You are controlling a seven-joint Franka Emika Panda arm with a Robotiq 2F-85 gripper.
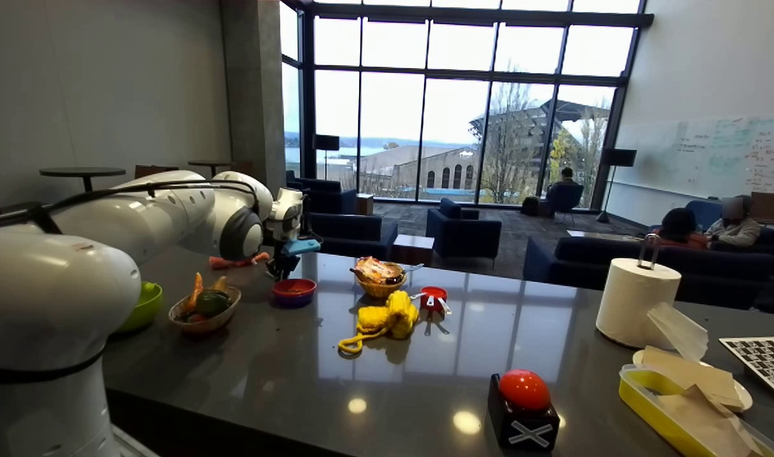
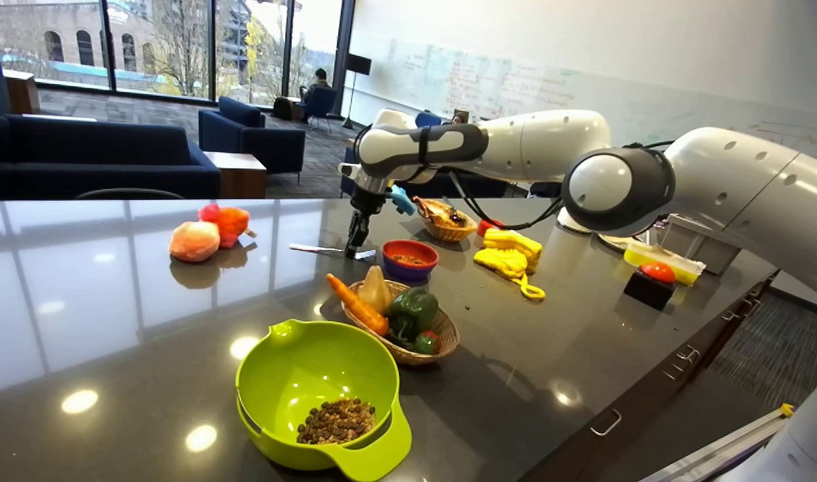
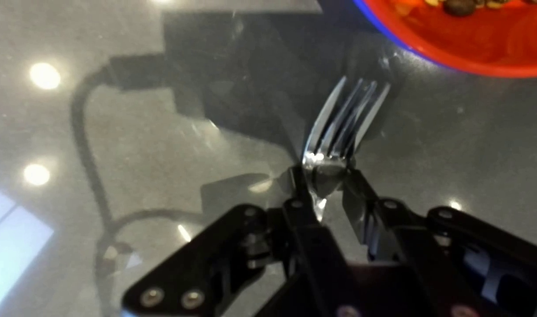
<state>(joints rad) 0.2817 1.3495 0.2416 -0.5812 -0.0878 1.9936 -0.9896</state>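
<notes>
Fork (image 3: 328, 157) lies mid-frame in the wrist view, tines pointing up near the red bowl (image 3: 493, 68) at upper right, its neck apparently pinched in the gripper (image 3: 326, 176); grasping seems the step in hand, with a steady lift called for next.

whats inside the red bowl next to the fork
The red bowl holds small loose pieces: in the wrist view, a dark bean-like one and paler bits. They cover part of its floor, so whatever lies beneath them can't be seen.
</notes>
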